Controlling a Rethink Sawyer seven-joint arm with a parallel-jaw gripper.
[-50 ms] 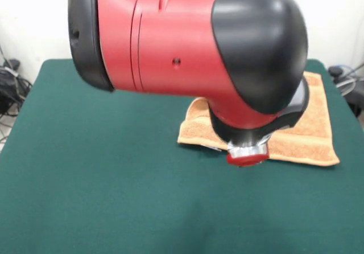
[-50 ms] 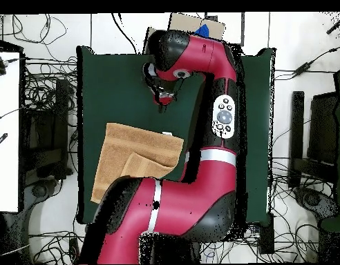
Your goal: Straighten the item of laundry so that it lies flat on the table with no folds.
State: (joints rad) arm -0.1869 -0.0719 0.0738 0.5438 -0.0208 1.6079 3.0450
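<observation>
The gripper (image 1: 247, 158) hangs well above the table (image 1: 102, 174), its red and silver tip at the near edge of the towel (image 1: 310, 131) in the front view. Whether its jaws are wide, narrow or closed on anything I cannot tell; the tip shows only as 1 rounded red end. In the overhead view the gripper (image 2: 163, 101) points down at bare green cloth just beyond the towel's (image 2: 121, 148) edge, and it does not touch the cloth.

The towel lies on the table (image 2: 117, 83), toward the side edge on the front view's right and reaching close to it. It is not flat: in the overhead view 1 corner is turned over onto the body, making a darker triangular flap (image 2: 148, 168) on the towel's side nearest the arm. A small white tag (image 2: 166, 134) shows at the towel's edge nearest the gripper.

Above the towel, the arm (image 1: 187, 43) fills the upper part of the front view and hides the towel's middle. In the overhead view the arm (image 2: 221, 131) also covers the towel's corner nearest the base.
</observation>
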